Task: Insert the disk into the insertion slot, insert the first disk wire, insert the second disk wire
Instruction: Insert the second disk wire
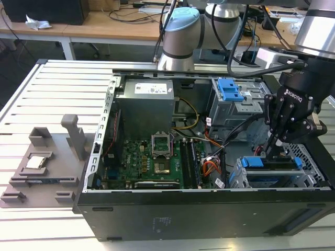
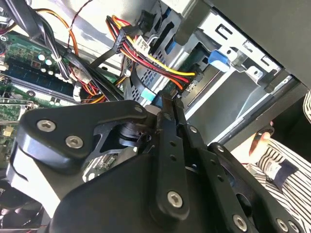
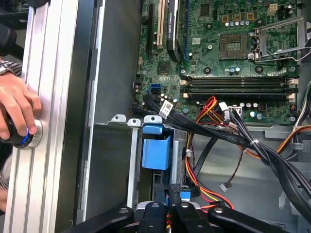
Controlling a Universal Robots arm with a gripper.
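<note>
The disk [image 1: 273, 168] lies in the insertion slot [image 1: 261, 182], a grey perforated cage at the case's front corner on the exterior view's right. Its blue carrier frame [image 1: 254, 162] shows at both ends, and its blue tab [image 3: 156, 151] appears in the first wrist view. My gripper [image 1: 271, 152] reaches down to the disk's far edge. Its fingers [image 2: 165, 126] are pressed together on a black connector [image 3: 176, 187] of a disk wire with red, yellow and black leads [image 2: 160, 65]. A light blue connector [image 3: 187, 195] sits right beside it at the disk's edge.
The open computer case [image 1: 157, 209] lies on a slatted aluminium table [image 1: 63, 89], with the motherboard [image 1: 152, 162] and a larger bay with a blue latch [image 1: 230, 89] inside. Loose cable bundles [image 3: 252, 145] cross near the cage. A person's hand [image 3: 17, 111] grips a knob at the table edge.
</note>
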